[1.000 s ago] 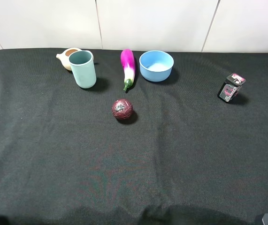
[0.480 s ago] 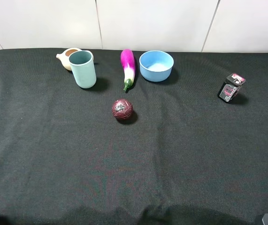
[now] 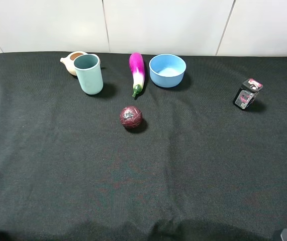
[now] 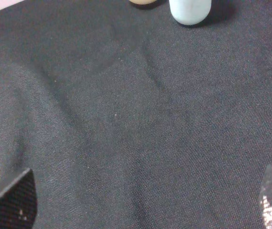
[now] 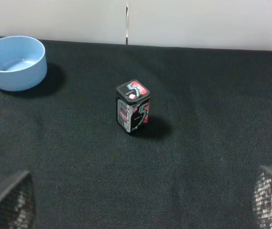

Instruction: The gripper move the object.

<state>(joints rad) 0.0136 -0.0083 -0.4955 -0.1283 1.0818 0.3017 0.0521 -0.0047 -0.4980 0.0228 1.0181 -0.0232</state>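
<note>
The tall pale teal cup [image 3: 89, 74] stands upright at the back left of the black cloth; its lower part also shows in the left wrist view [image 4: 189, 10]. My left gripper [image 4: 140, 205] is open and empty, its fingertips [image 4: 9, 200] far apart over bare cloth, well short of the cup. My right gripper [image 5: 139, 202] is open and empty, facing a small black box [image 5: 133, 107]. In the high view only slivers of the arms show at the bottom corners.
A beige pot [image 3: 73, 61] sits just behind the cup. A purple eggplant [image 3: 136, 70], a light blue bowl [image 3: 167, 70], a dark red ball [image 3: 131, 116] and the black box [image 3: 247, 94] lie on the cloth. White wall behind.
</note>
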